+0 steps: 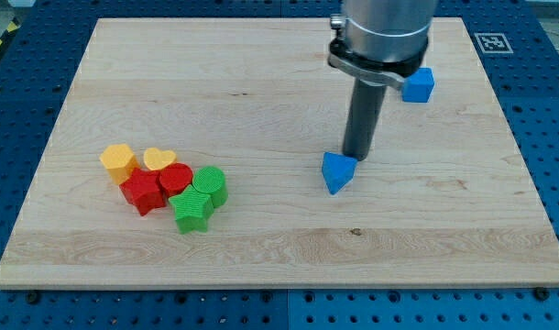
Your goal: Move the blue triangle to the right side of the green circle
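The blue triangle (338, 172) lies on the wooden board (279, 229) a little right of centre. My tip (356, 158) stands just behind its upper right edge, touching or almost touching it. The green circle (212, 183) sits at the view's lower left, at the right end of a cluster of blocks, well to the left of the triangle.
The cluster also holds a green star (191, 210), a red circle (175, 178), a red star (143, 192), a yellow heart (158, 159) and a yellow hexagon-like block (118, 161). A blue cube (418, 84) lies at the view's upper right, beside the arm.
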Robot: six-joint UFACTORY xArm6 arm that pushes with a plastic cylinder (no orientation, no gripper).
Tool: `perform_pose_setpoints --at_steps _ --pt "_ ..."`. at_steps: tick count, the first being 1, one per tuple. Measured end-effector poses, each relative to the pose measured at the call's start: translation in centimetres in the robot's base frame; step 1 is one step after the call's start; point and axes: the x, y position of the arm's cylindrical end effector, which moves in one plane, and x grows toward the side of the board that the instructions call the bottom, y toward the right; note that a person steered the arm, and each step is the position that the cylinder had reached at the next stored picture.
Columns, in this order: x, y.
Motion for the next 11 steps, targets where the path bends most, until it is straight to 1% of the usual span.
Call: perform_pose_setpoints --at_steps 6,9,11 --pt "2.2 0.7" --pt "4.1 0.8" --pt "4.0 -1.0"
